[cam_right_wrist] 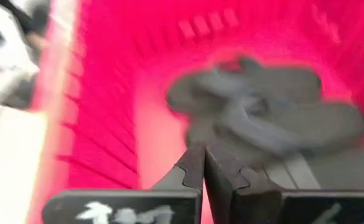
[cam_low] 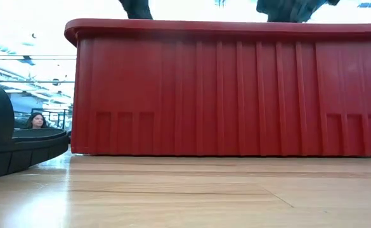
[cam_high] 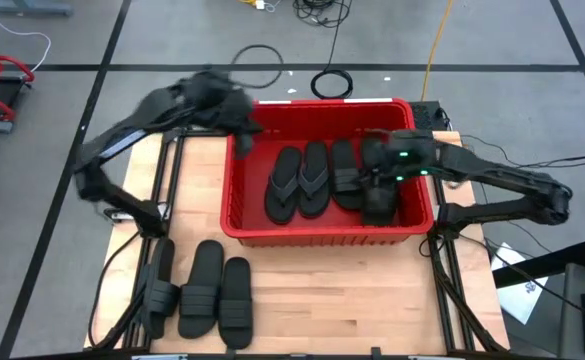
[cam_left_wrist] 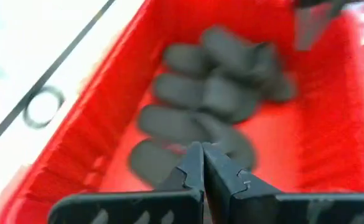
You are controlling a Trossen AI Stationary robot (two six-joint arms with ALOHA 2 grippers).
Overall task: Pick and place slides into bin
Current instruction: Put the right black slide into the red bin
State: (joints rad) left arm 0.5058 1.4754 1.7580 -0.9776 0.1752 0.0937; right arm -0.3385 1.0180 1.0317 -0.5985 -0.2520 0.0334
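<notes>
Slides (cam_high: pixel 200 292) are lying lengthwise outside the bin's (cam_high: pixel 317 236) near wall, closest to the left gripper (cam_high: pixel 244 143), which is hovering empty and pinched shut over the bin's left rim; right gripper (cam_high: pixel 380 186), likewise closed, is hanging inside.

slides (cam_high: pixel 312 180) in bin (cam_high: pixel 322 232), others before it

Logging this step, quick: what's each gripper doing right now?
Left gripper: closed, holding nothing, above the large red plastic bin.
Right gripper: closed, empty, over the black rubber slides inside.
</notes>
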